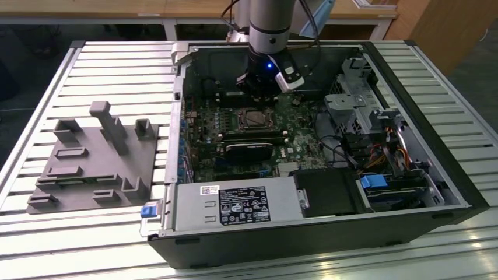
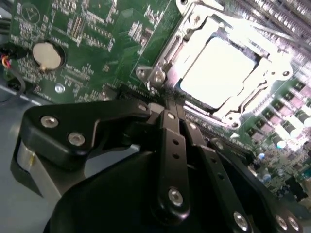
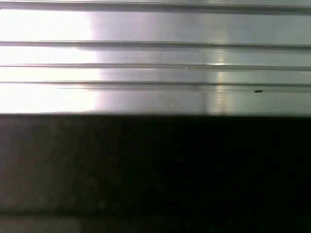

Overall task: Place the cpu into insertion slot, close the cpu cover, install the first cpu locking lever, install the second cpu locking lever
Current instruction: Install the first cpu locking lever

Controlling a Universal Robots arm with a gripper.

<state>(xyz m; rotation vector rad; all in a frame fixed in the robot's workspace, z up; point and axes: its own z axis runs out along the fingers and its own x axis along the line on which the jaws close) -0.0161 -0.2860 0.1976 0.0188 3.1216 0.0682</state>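
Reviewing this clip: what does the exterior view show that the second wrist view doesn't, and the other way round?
Exterior view: the whole open computer case on the slatted table, a grey fixture beside it, and the arm reaching in. Second wrist view: a close look at the cpu seated under the closed cpu cover, plus a round coin battery. Both: the gripper near the insertion slot on the green board.
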